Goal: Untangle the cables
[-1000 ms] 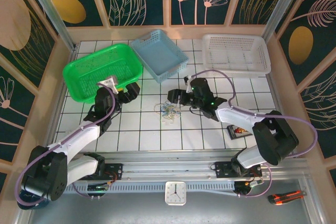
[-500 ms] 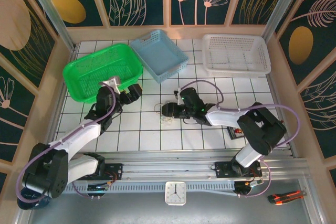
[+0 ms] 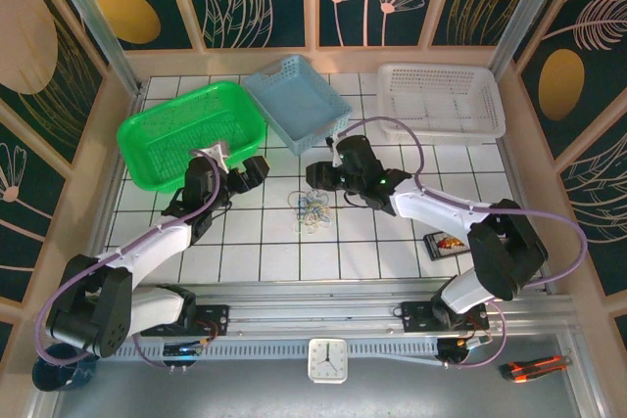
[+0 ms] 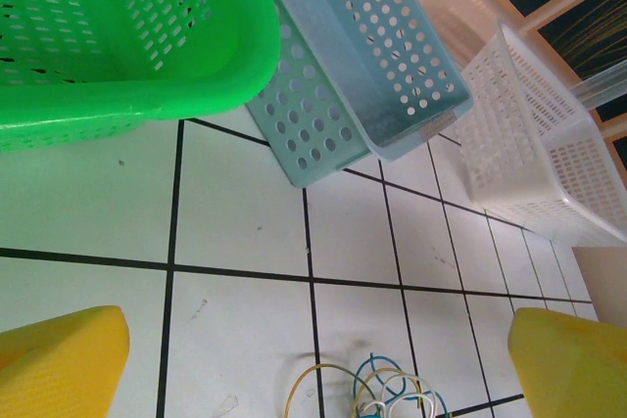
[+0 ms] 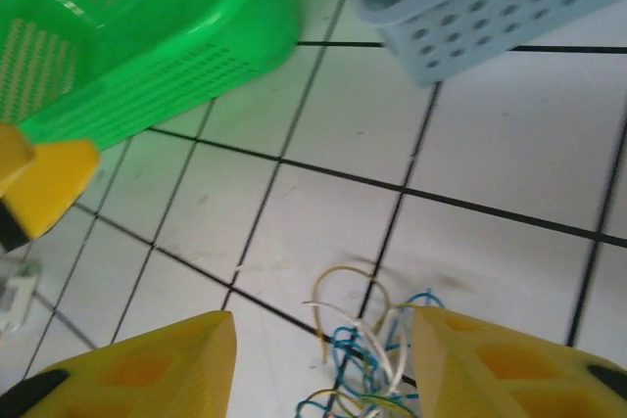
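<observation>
The cables (image 3: 312,210) lie in a small loose clump of blue, pale and yellowish loops, flat on the white tiled table (image 3: 245,252), and we see no strand lifted off it. From above, the right gripper (image 3: 319,177) hangs close to the clump, just on its far side. The left gripper (image 3: 251,171) sits farther off, to the clump's left and also toward the far side.

In the right wrist view the loops show low in the gap between the two yellow fingers (image 5: 147,369), nearer the one on the view's right. The jaws stand part way apart and we see no strand pinched between them.

In the left wrist view the left gripper's own fingers are spread wide and hold nothing. The loops lie ahead of them on the tiles, roughly midway between the tips and apart from both.

Beyond the left fingers stands the green basket (image 3: 186,129), with the blue basket (image 3: 294,105) just beside it. The white basket (image 3: 441,100) lies well beyond the right fingers, off to their right
</observation>
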Robot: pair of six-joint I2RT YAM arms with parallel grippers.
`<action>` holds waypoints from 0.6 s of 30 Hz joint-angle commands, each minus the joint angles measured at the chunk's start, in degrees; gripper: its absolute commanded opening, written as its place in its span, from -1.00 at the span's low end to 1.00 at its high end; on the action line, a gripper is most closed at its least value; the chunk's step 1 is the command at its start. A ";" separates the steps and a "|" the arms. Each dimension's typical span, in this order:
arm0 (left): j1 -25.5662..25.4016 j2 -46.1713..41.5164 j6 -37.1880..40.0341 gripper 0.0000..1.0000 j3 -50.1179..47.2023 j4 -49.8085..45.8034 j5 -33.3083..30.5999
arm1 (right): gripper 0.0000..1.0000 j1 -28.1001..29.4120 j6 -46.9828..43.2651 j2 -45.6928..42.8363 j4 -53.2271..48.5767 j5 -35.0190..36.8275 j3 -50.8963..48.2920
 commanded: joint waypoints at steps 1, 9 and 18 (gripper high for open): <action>-0.36 0.27 -0.56 0.98 0.78 -0.02 0.75 | -0.08 0.84 -8.14 2.80 -8.32 6.64 2.20; -0.38 0.14 -0.59 0.98 1.10 0.19 1.01 | -0.11 4.48 -12.31 8.23 -11.20 9.86 6.05; -0.34 0.20 -0.93 0.98 1.25 0.82 1.14 | -0.01 6.89 -13.53 11.59 -10.81 10.99 6.62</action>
